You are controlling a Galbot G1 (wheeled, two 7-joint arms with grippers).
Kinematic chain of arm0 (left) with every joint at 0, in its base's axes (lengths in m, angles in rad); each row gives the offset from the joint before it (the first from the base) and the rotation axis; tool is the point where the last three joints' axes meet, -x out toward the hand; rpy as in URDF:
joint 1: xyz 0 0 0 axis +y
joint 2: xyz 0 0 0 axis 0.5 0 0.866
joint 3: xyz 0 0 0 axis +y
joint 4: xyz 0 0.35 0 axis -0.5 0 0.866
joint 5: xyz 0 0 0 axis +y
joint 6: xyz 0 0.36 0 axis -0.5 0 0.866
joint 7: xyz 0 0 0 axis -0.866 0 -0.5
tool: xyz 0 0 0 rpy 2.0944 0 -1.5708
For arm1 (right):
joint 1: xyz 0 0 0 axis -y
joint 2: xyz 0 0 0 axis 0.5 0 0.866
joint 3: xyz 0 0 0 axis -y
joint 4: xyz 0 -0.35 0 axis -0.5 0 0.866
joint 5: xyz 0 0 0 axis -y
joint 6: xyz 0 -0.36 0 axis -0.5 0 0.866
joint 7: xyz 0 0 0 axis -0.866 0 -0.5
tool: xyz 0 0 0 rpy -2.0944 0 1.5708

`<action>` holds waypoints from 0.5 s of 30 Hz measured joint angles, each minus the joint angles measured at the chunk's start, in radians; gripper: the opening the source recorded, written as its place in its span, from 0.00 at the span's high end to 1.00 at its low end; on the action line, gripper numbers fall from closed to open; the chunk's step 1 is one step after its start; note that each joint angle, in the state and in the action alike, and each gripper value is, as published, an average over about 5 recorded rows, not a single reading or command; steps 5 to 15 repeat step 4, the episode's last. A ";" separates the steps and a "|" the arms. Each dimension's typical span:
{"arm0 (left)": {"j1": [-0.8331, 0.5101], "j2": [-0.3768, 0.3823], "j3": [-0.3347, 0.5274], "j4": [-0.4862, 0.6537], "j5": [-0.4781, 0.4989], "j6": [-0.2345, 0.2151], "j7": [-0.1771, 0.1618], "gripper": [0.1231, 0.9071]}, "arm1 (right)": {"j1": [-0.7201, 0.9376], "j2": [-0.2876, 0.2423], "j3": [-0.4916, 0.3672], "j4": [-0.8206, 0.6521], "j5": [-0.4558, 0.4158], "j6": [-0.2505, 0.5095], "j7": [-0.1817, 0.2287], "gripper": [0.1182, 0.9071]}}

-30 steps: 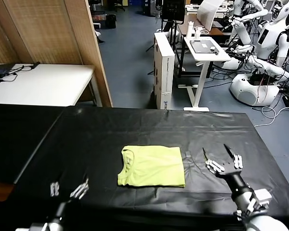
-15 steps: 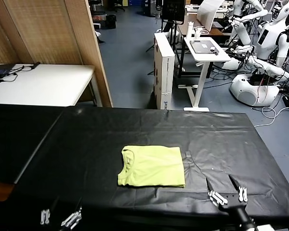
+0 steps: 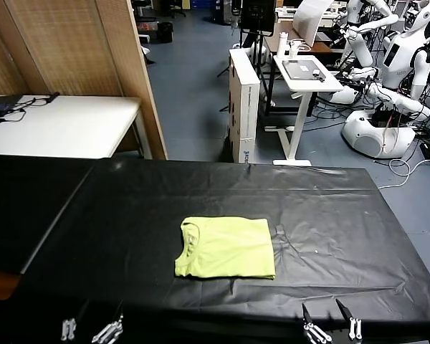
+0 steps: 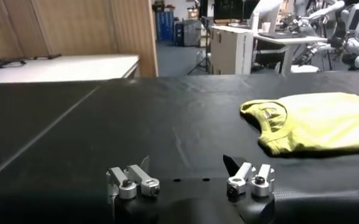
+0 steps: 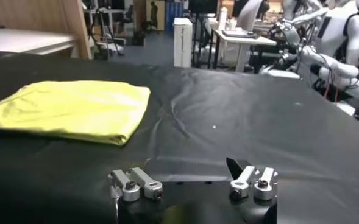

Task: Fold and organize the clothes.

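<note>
Both spread hands (image 3: 92, 331) (image 3: 331, 324) now back at table (image 3: 330, 215) edge, well apart from folded T-shirt (image 3: 226, 248).

Black table (image 3: 201, 193), grey-blue floor (image 3: 193, 86)

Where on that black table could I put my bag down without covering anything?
Almost anywhere. The folded T-shirt is the only thing lying on the black table. Bare cloth runs from it to the far edge and out to both side edges. Tightest is the near edge, where the open left claw and right claw wait.
</note>
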 joint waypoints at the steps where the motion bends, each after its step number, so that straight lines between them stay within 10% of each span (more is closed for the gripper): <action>1: 0.001 0.001 0.000 -0.001 -0.001 0.002 0.001 0.00 | -0.003 0.001 -0.002 0.000 0.000 0.001 0.002 0.00; 15: 0.003 0.004 0.001 -0.003 -0.004 0.008 0.002 0.00 | -0.008 0.002 -0.006 0.001 0.001 0.002 0.006 0.00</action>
